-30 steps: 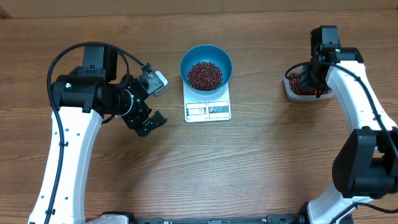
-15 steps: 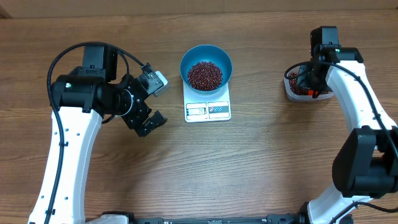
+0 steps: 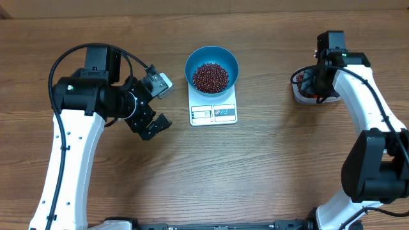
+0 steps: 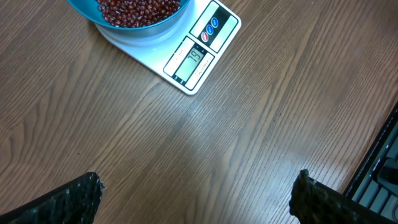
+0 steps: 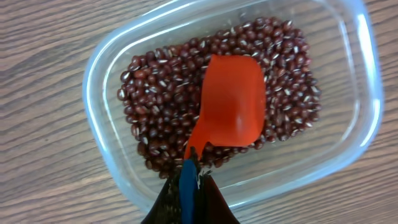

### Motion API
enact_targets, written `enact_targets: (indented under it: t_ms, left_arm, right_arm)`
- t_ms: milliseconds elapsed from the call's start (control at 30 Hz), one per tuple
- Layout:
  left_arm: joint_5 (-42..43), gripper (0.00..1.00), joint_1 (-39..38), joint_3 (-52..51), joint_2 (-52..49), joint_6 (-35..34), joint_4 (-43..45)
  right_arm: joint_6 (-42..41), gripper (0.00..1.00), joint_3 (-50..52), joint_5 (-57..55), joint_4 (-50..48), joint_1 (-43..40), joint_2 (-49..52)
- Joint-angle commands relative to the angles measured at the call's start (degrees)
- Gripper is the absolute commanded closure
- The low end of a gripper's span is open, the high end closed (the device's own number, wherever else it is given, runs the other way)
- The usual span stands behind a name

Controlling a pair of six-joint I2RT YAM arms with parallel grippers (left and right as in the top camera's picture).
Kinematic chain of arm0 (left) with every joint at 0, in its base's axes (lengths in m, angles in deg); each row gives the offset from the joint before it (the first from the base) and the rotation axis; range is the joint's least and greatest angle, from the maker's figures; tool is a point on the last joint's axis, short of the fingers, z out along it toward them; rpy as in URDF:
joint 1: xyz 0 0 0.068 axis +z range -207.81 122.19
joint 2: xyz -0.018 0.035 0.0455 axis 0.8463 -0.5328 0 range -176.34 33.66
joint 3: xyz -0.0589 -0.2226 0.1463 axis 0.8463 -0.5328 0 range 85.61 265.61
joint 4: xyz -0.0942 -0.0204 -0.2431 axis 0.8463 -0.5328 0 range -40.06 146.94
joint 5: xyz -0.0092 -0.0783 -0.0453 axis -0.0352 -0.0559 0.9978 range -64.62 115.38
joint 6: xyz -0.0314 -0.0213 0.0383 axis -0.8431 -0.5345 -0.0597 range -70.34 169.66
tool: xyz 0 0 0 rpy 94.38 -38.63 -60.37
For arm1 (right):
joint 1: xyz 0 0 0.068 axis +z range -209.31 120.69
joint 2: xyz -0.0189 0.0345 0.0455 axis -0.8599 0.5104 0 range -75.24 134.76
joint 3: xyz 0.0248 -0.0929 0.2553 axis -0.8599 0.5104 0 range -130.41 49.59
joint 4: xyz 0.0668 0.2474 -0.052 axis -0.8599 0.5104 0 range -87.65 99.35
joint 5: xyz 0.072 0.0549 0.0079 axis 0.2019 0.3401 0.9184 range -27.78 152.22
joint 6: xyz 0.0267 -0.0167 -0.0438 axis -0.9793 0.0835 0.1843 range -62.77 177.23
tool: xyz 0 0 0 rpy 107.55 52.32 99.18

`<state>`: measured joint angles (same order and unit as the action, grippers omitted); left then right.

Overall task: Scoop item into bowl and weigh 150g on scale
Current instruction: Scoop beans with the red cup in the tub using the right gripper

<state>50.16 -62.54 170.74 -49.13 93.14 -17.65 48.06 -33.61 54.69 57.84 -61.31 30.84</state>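
Bare table [image 3: 268, 166] between scale [image 3: 213, 110] and tub [image 3: 299, 96]: free lane. Near half of table free too. Bowl [image 3: 211, 67] on scale covers its rear part and blocks low pass there. Left gripper [image 4: 196, 199] has jaws spread wide over bare wood, just left of scale. Right gripper [image 5: 189, 180], clamped on scoop [image 5: 233, 109], blocks tub from above. Scoop fills only a small part of tub opening.

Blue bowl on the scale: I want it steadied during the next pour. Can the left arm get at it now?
Probably yes: the left claw is open and empty, near the scale, and nothing stands between it and the blue bowl.
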Motion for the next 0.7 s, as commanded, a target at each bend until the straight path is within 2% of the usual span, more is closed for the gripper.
enact_targets:
  t_ms: [0,667]
  left_arm:
    - [0.13,0.0,0.22,1.14,0.72,-0.42,0.04]
    - [0.13,0.0,0.22,1.14,0.72,-0.42,0.04]
  right_arm:
    - [-1.6,0.96,1.53,3.93,0.31,0.0,0.76]
    - [-1.77,0.96,1.49,14.1,0.28,-0.02,0.76]
